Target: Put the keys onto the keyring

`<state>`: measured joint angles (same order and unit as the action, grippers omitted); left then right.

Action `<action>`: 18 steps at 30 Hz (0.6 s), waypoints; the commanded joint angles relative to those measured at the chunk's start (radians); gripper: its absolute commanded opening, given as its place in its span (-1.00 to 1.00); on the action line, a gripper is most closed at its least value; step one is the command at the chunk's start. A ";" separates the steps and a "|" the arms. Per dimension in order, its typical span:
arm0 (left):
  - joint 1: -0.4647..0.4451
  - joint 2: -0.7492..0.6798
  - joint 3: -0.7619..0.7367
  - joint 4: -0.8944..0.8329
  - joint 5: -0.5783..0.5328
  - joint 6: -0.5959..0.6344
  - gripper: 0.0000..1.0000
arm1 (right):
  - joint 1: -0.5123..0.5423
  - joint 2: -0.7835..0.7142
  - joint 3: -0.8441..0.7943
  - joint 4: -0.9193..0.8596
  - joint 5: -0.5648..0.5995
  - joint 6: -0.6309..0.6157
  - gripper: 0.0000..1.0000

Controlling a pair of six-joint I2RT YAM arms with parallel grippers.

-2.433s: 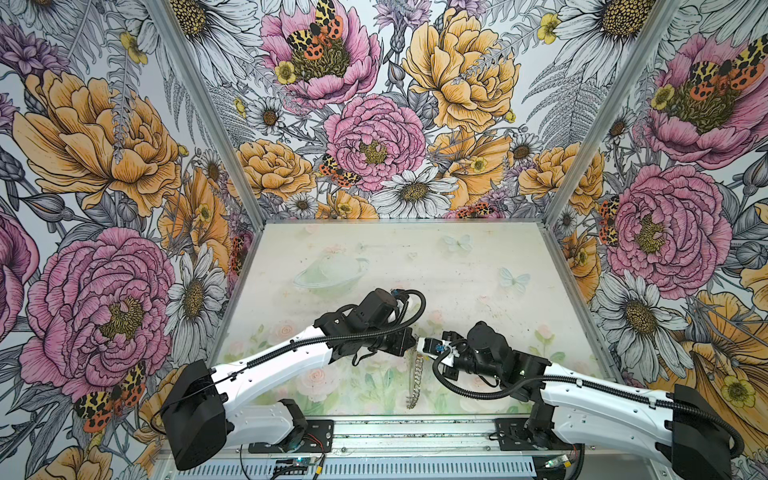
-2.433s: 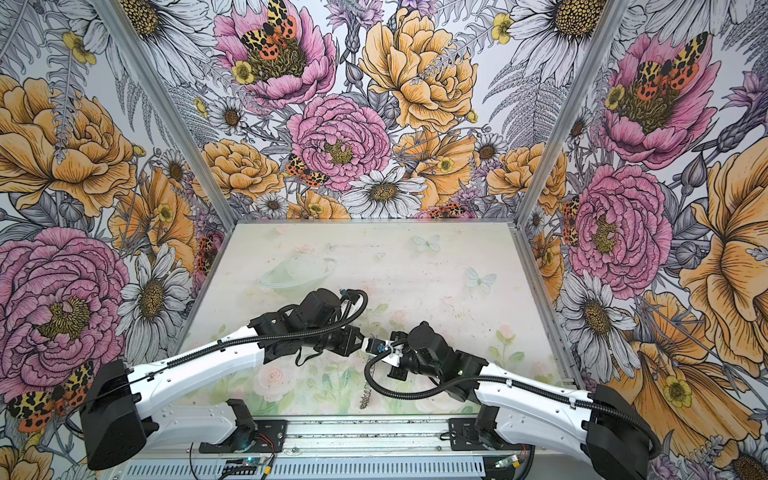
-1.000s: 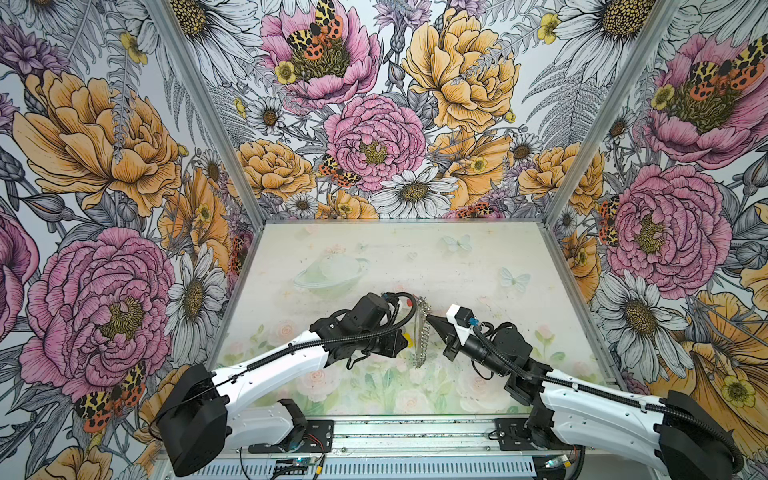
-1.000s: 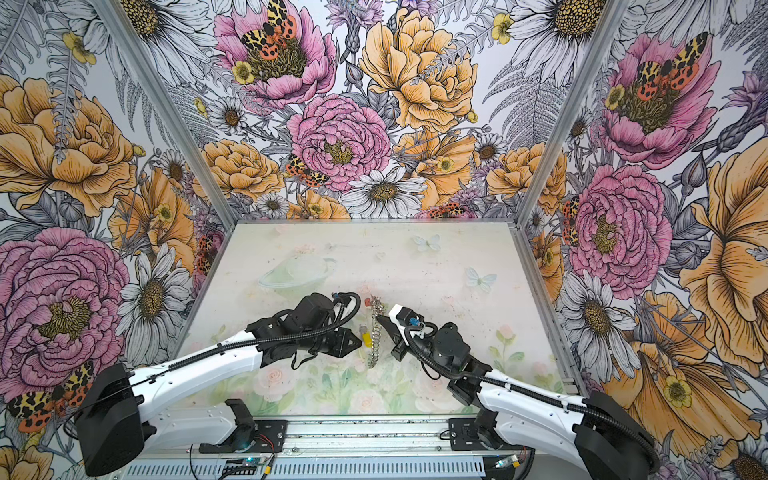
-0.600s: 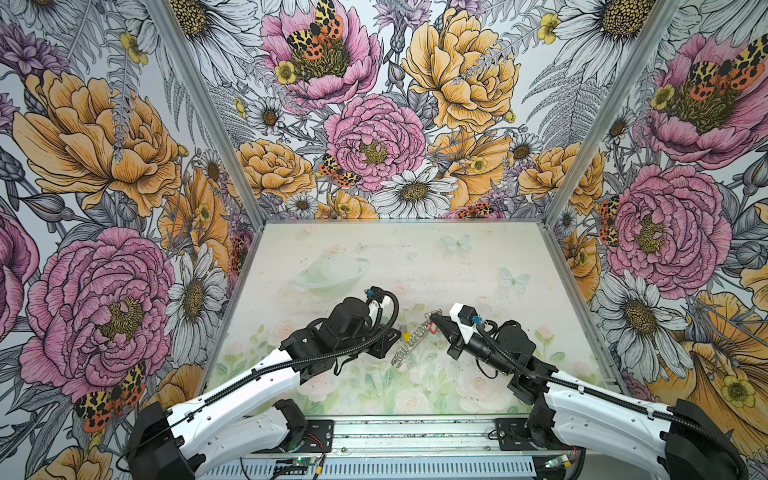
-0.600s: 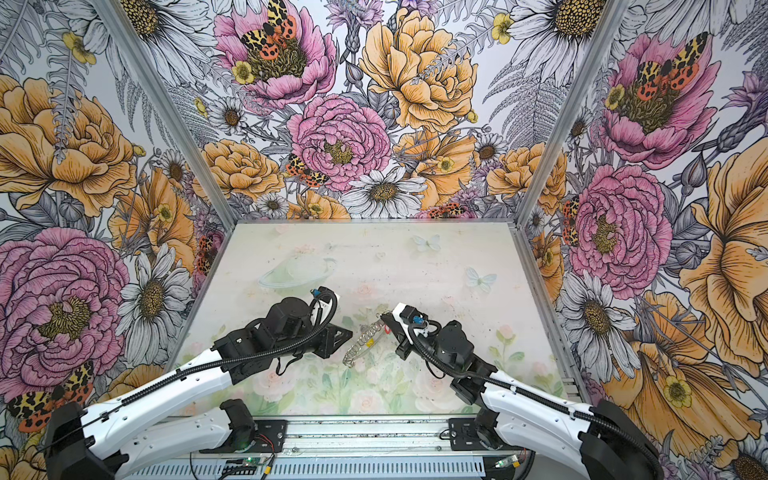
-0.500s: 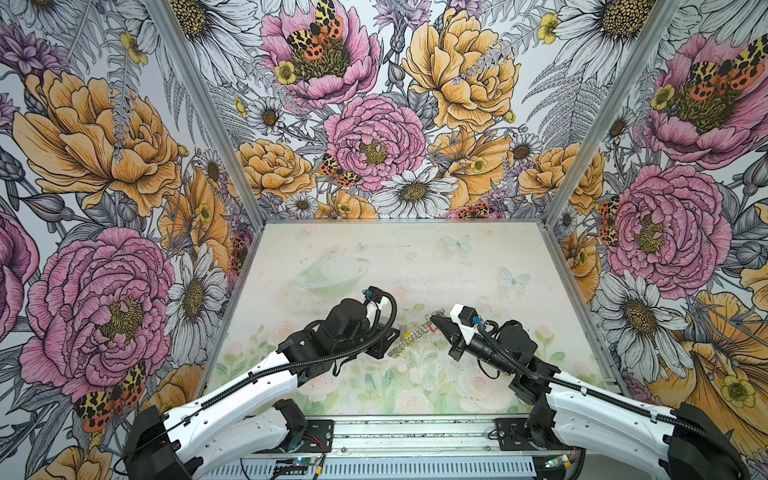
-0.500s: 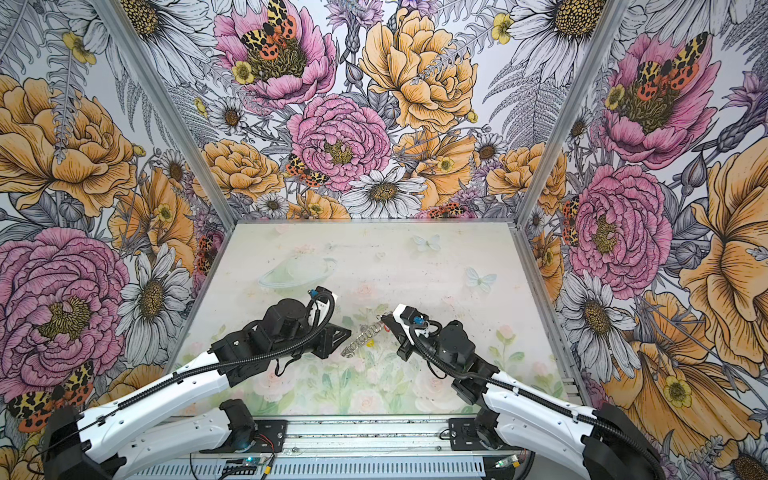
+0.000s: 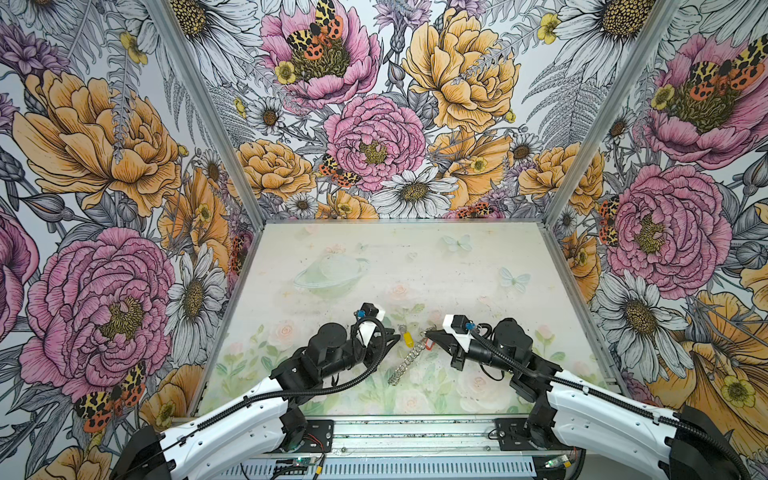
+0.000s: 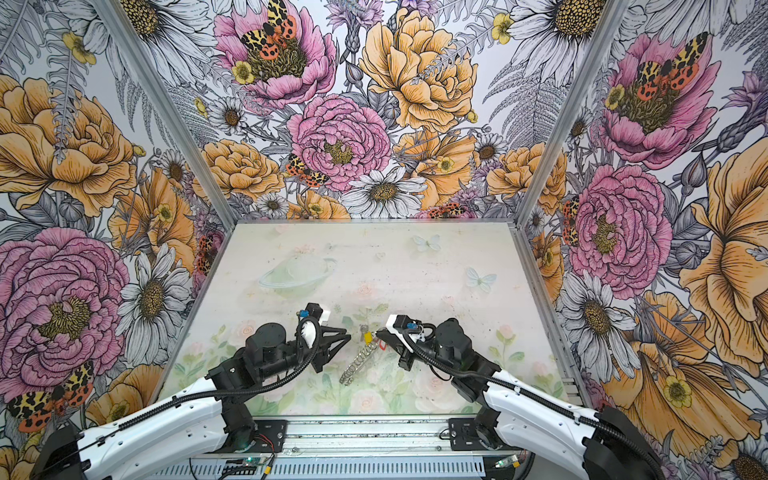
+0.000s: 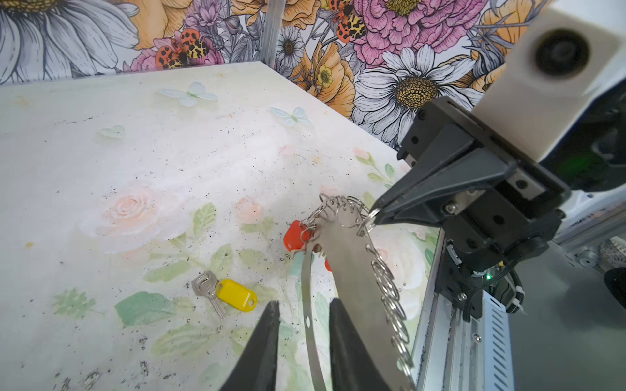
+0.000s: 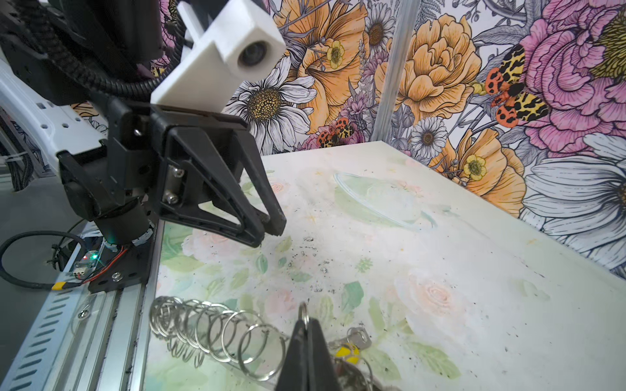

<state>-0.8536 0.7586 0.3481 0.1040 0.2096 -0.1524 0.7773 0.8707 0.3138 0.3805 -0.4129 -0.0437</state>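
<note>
Right gripper (image 12: 306, 323) pinching keyring (image 12: 216, 331) (tilted), left gripper (image 12: 271, 232) parted

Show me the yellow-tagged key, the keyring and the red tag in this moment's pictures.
yellow-tagged key (image 11: 237, 295): left wrist view, on the middle of its yellow tag.
keyring (image 11: 352, 281): left wrist view, on the flat grey band of the hoop.
red tag (image 11: 294, 235): left wrist view, on its visible red face.

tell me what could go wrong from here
The right tool pinches just one small ring on the keyring, and the left tool holds nothing, so it may swing or slip free. The yellow-tagged key lies flat on the table close by; reaching there could bump the keyring.
</note>
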 commanded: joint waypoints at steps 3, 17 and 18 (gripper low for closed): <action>-0.008 -0.012 -0.047 0.215 0.163 0.145 -0.45 | -0.008 0.003 0.061 0.032 -0.120 -0.025 -1.00; -0.009 0.051 -0.049 0.280 0.279 0.218 -0.61 | -0.007 0.058 0.074 0.138 -0.239 0.019 -1.00; -0.009 0.053 -0.049 0.282 0.285 0.219 -0.61 | -0.008 0.060 0.074 0.145 -0.244 0.023 -1.00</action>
<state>-0.8555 0.8062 0.3042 0.3454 0.4419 0.0372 0.7773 0.9272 0.3504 0.4171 -0.6079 -0.0414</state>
